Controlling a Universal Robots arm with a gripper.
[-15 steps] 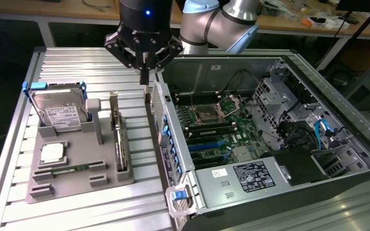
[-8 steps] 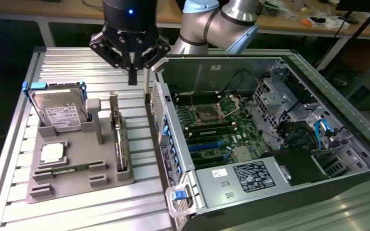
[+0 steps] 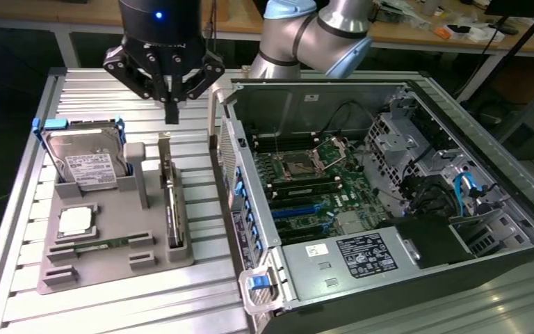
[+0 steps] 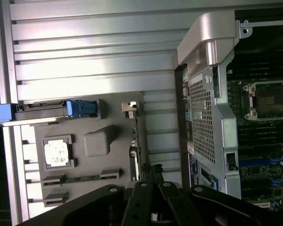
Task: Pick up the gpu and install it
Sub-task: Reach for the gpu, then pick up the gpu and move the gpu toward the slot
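Note:
The gpu (image 3: pixel 167 203) stands on its long edge in a slot of the grey holder tray (image 3: pixel 109 268), its silver bracket end toward the back. My gripper (image 3: pixel 170 113) hangs above that back end, apart from the card, its fingers shut together with nothing between them. In the wrist view the gpu (image 4: pixel 137 141) appears edge-on as a thin strip with its metal bracket (image 4: pixel 129 108), and my gripper (image 4: pixel 153 172) sits over it, black linkages spread behind. The open computer case (image 3: pixel 248 209) with its green motherboard (image 3: pixel 309 177) lies to the exterior view's right of the tray.
A silver hard drive (image 3: pixel 86 163) in a blue-edged carrier stands upright in the tray. A processor chip (image 3: pixel 77 221) and a memory stick (image 3: pixel 95 243) lie in front of it. The case's raised side wall (image 4: pixel 205 108) runs close beside the gpu slot. All rests on a ribbed aluminium table (image 3: pixel 137 306).

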